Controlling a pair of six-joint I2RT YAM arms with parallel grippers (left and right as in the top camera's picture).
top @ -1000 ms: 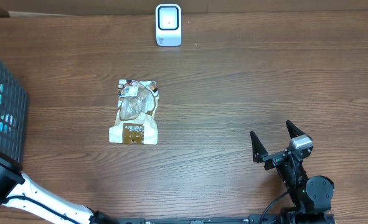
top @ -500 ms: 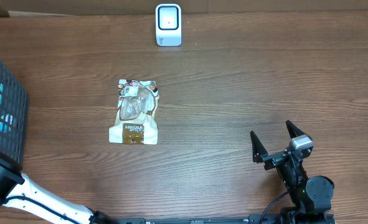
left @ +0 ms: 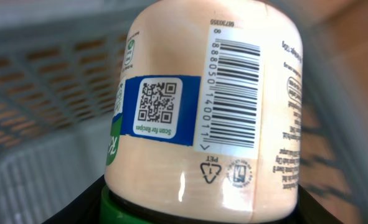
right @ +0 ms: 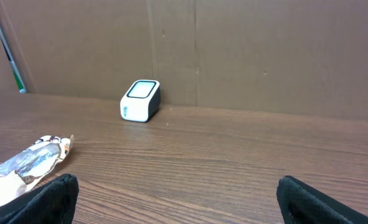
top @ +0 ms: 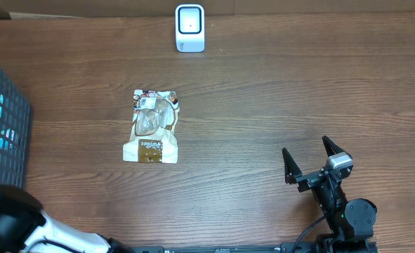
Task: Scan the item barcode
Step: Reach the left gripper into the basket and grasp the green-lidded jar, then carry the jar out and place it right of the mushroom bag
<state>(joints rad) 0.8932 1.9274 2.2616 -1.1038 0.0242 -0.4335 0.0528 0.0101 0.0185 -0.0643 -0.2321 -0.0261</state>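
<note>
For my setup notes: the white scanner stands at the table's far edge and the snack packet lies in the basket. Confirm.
The overhead view shows the snack packet lying on the table, outside the basket. The scanner part is right.

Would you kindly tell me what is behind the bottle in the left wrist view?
A grey lattice basket shows, blurred, around the bottle; the bottle covers whatever lies directly behind it.
</note>
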